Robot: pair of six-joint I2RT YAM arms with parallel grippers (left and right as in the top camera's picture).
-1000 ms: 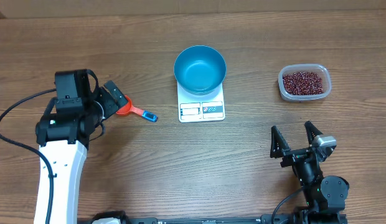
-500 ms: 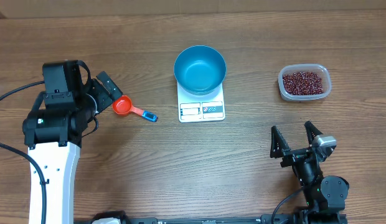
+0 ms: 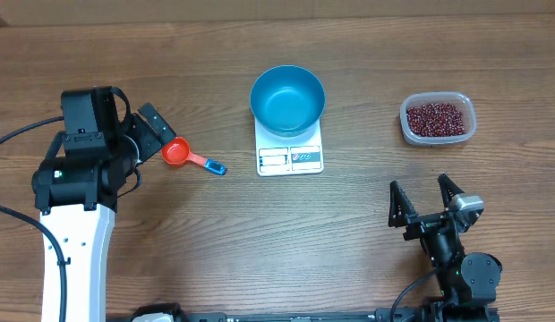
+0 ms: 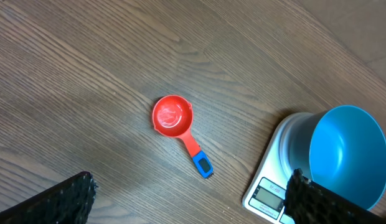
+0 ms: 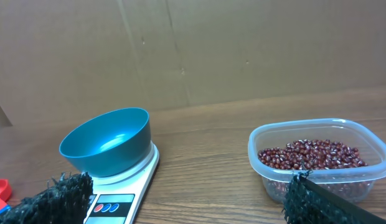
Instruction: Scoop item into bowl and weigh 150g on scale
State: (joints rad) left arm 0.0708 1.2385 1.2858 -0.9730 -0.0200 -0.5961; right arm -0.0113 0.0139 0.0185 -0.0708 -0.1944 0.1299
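On the wooden surface nothing is scooped yet: the small dark red-brown beans (image 3: 436, 118) all lie in the clear plastic tub (image 3: 405, 126) at the right, and the round bright blue bowl (image 3: 287, 99) sits empty on the small white kitchen scale (image 3: 290, 159). The red blue-tipped measuring scoop (image 3: 176, 152) lies untouched just beside the left tool (image 3: 152, 139), whose jaws stand apart and empty, like the right tool's (image 3: 422, 201).

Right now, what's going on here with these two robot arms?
Nothing is held yet. The left hand hovers open beside a red scoop. The blue bowl sits empty on the scale, and the beans are in a clear tub. The right hand is open too, back from the tub.
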